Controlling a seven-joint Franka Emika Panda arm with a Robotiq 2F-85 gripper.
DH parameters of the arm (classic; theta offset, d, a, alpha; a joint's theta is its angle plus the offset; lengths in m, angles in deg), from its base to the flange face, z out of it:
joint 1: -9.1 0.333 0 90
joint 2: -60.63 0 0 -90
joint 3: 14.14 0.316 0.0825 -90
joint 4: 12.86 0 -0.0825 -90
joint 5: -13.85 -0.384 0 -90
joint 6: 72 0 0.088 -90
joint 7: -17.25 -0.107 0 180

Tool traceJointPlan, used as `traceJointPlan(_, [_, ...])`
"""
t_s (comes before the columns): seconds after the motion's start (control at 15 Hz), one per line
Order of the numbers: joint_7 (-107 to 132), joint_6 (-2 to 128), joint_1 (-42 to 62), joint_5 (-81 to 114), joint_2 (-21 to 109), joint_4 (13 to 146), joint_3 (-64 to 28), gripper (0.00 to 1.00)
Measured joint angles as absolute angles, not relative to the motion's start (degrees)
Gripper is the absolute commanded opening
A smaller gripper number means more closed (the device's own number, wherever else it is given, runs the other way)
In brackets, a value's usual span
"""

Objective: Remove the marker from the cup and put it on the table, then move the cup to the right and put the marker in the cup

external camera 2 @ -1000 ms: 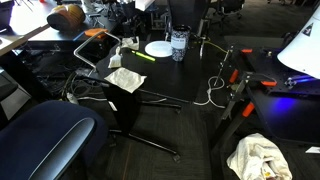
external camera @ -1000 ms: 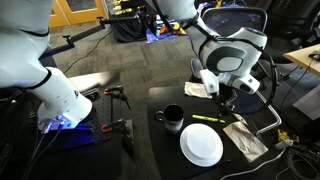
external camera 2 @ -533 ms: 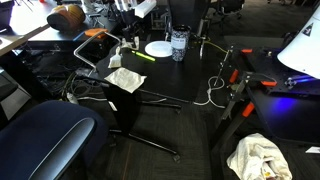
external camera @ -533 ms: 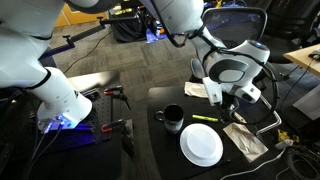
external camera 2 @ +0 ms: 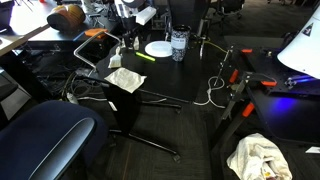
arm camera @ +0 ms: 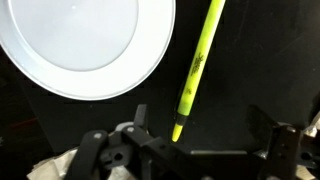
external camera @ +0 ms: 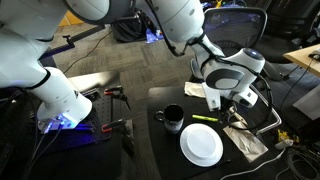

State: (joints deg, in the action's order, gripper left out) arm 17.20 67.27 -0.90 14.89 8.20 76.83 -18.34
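Observation:
The yellow-green marker [arm camera: 198, 65] lies flat on the black table [arm camera: 250, 60], beside the white plate [arm camera: 85, 45]. It also shows in both exterior views [external camera: 206, 119] [external camera 2: 143, 56]. My gripper [arm camera: 203, 125] is open and empty just above the table, with the marker's tip between its fingers but touching neither. In an exterior view the gripper [external camera: 230, 108] hangs over the marker's end. The dark cup [external camera: 172, 118] stands upright to the side of the plate [external camera: 201, 145], apart from the marker, and also shows in the exterior view [external camera 2: 179, 45].
Crumpled paper [external camera: 245, 138] lies at the table's corner near the gripper, and a white sheet [external camera: 197, 89] lies behind it. A white cable [external camera 2: 213, 90] trails along the floor by the table. An office chair [external camera 2: 50, 135] stands close by.
The arm has shifted slightly down towards the marker. The marker, cup and plate have not moved.

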Motion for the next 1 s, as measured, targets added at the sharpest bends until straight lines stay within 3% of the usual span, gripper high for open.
traceJointPlan(0.47, [17.20,71.53,-1.10,14.86,5.93,76.64,-18.30,1.00])
traceJointPlan(0.53, [17.20,71.61,-1.14,14.83,5.68,76.51,-18.29,0.75])
traceJointPlan(0.6, [17.20,71.61,-1.19,14.80,5.44,76.34,-18.27,0.74])
traceJointPlan(1.0, [17.20,71.65,-1.98,14.18,5.02,75.88,-18.13,0.27])
